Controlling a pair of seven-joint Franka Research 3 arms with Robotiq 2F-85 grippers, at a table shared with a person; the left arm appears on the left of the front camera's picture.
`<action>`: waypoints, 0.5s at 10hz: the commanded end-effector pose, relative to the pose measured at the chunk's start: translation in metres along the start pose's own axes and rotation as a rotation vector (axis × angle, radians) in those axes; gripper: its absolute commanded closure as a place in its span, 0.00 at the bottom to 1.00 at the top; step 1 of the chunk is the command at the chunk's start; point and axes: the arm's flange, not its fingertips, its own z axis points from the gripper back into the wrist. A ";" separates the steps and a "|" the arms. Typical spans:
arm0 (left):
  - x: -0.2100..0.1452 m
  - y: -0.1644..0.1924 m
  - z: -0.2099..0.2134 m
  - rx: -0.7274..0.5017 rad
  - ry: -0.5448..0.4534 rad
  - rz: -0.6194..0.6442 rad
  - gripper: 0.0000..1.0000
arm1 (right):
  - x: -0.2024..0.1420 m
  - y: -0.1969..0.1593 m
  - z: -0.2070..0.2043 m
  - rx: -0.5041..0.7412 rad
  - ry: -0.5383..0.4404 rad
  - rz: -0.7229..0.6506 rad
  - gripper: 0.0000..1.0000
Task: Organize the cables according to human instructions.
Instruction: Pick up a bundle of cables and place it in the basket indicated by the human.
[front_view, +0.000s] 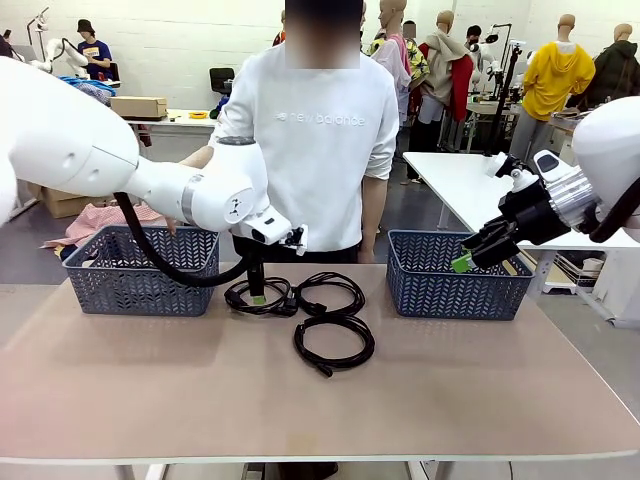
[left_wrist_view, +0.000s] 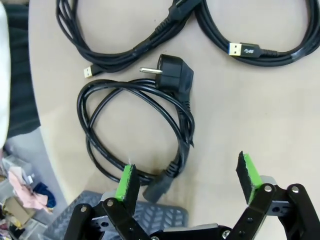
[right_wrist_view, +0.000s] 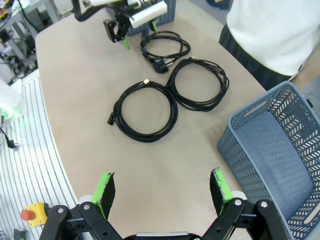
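Note:
Three coiled black cables lie at the table's far middle: a left coil (front_view: 262, 298), a middle coil (front_view: 330, 291) and a nearer coil (front_view: 334, 343). My left gripper (front_view: 257, 291) points straight down at the left coil. In the left wrist view that coil (left_wrist_view: 95, 140) has a round plug (left_wrist_view: 172, 75), and my left gripper (left_wrist_view: 187, 177) is open across its near edge, one pad (left_wrist_view: 126, 182) over the cord. The right gripper (front_view: 465, 262) hangs open over the table on the near side of the right basket, holding nothing. Its wrist view shows the open right gripper (right_wrist_view: 162, 190) and the coils (right_wrist_view: 146, 111) (right_wrist_view: 199, 84) (right_wrist_view: 165, 47) beyond.
Two grey-blue mesh baskets stand at the far side: the left basket (front_view: 100, 285) and the right basket (front_view: 450, 290) (right_wrist_view: 280, 150). A person in a white top (front_view: 320, 130) stands behind the cables. The near half of the table (front_view: 300, 410) is bare.

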 end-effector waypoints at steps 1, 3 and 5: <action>0.004 0.016 -0.009 -0.010 0.030 -0.080 0.00 | 0.001 -0.003 -0.001 0.014 -0.035 0.019 0.00; 0.004 0.024 -0.027 -0.045 0.047 -0.096 0.00 | 0.001 -0.003 -0.001 0.014 -0.035 0.019 0.00; 0.003 0.028 -0.040 -0.066 0.053 -0.102 0.00 | 0.001 -0.003 -0.001 0.014 -0.035 0.019 0.00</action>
